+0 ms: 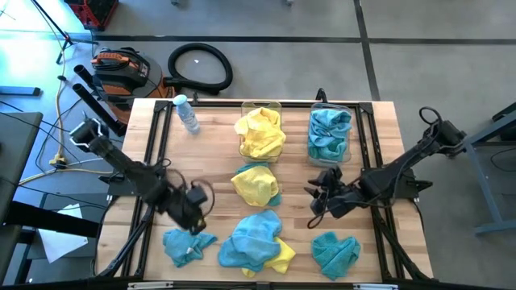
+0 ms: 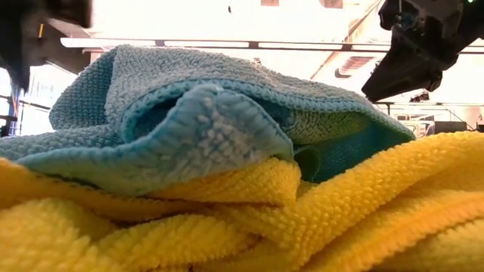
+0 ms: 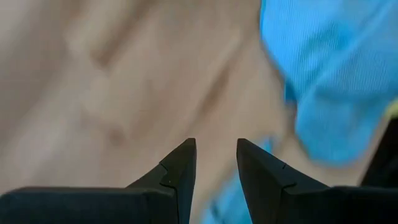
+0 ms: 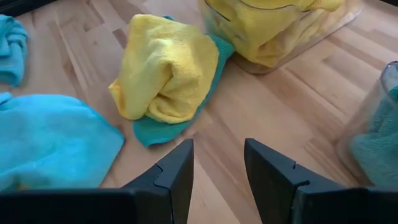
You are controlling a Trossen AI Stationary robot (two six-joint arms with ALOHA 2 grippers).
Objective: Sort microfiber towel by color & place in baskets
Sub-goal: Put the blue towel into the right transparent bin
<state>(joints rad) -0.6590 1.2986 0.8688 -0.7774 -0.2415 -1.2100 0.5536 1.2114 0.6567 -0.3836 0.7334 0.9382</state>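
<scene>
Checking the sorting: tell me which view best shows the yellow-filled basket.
The high view: the yellow-filled basket appears whole, beside the blue-filled basket. The right wrist view shows only its near corner. The low view and the left wrist view show none of it.

No readable text, label, brand or number is being shown in any view. Nothing legible is being displayed anywhere.
</scene>
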